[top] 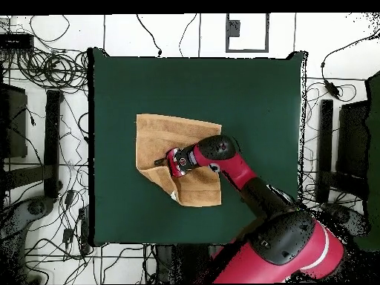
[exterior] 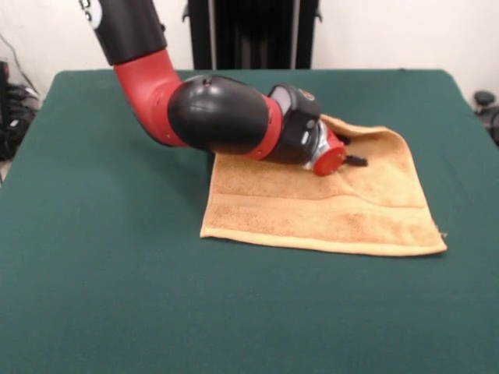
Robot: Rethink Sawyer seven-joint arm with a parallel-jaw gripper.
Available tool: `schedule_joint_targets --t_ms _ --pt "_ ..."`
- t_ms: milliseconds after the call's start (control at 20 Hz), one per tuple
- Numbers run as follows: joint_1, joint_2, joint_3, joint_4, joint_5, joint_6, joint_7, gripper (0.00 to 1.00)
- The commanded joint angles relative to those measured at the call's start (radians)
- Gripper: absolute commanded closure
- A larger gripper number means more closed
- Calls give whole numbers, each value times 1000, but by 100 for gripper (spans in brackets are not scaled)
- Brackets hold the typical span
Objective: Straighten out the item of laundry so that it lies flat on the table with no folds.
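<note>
The tan-orange towel (exterior: pixel 327 214) lies right of the middle of the dark green table (exterior: pixel 101 234). Its near edge is straight, with a woven band across it. Its far part is rumpled, with a raised fold by the gripper. In the overhead view the towel (top: pixel 167 133) has one corner turned in, so that its edge there runs slantwise. My gripper (exterior: pixel 355 161) lies low and nearly level over the towel's far part, and in the overhead view it (top: pixel 160 161) is near the towel's left edge. The arm hides part of the towel.
The red and black arm (exterior: pixel 218 113) reaches low across the table (top: pixel 260 96) from the pedestal side. A black stand (exterior: pixel 253 35) rises behind the far edge. Cables and equipment (top: pixel 44 89) lie on the floor around the table.
</note>
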Motion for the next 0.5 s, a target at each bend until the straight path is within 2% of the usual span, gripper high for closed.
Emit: schedule_joint_targets --t_ms 50,300,500 --pt "10 -7 109 11 6 -58 -80 0" --pt "-11 -150 158 149 54 -47 12 0" --pt "-20 -181 169 183 67 -54 31 0"
